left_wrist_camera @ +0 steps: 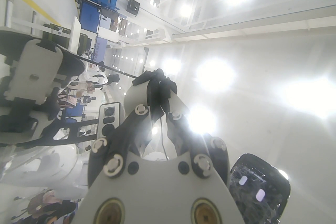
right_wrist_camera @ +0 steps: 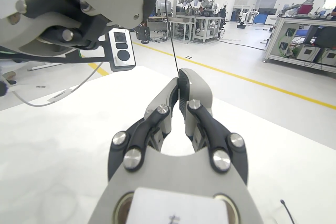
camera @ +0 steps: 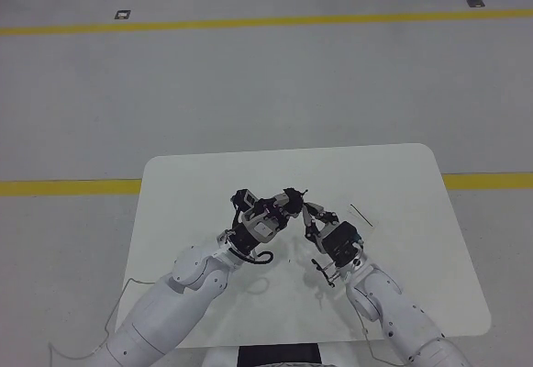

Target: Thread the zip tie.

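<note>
Right gripper: clenched, pinching the lower end of the zip tie.
Zip tie: thin black strap, running straight up, clear of the desk, to the left gripper, which is likewise clamped on it.
Handling, as judged: featherlight, springy, slick. Best held close to the tip, flat between the pads.
Second tie: lies on the desk, just beside the right gripper.

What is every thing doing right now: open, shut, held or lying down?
Zip tie, held in the air, pinched at two spots.
Left end effector, shut on the zip tie.
Right end effector, shut on the zip tie.
Second zip tie, lying flat on the table.
</note>
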Controlling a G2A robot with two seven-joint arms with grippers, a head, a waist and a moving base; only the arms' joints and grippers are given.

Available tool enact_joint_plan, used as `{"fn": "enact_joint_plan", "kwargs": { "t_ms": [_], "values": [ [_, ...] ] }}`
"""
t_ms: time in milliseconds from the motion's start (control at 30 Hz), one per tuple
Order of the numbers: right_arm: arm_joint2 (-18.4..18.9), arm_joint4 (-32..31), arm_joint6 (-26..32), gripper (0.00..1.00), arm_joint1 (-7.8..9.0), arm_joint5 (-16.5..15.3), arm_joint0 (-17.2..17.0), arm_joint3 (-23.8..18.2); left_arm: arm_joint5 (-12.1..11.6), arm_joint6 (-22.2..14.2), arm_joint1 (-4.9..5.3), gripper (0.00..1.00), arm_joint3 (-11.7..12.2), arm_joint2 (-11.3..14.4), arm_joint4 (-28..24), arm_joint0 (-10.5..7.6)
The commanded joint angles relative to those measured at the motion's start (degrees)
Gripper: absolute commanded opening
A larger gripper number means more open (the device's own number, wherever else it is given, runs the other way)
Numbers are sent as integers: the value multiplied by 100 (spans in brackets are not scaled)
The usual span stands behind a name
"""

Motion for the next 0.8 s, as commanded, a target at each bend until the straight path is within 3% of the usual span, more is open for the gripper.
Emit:
{"fn": "enact_joint_plan", "kwargs": {
  "t_ms": [0, 433, 667, 700, 767],
  "values": [
    [-9, -101, 2, 0, 1, -23, 1, 12, 0, 0, 0, 0, 0, 0, 0, 0],
    [-65, -676, 64, 0, 2, -97, 73, 129, 0, 0, 0, 0, 0, 0, 0, 0],
    [-40, -512, -125, 0, -16, -98, 47, 147, 0, 0, 0, 0, 0, 0, 0, 0],
    [-34, -482, -142, 5, -19, -100, 42, 146, 0, 0, 0, 0, 0, 0, 0, 0],
    [-14, -406, -196, 84, -24, -108, 33, 127, 0, 0, 0, 0, 0, 0, 0, 0]
  ]
}}
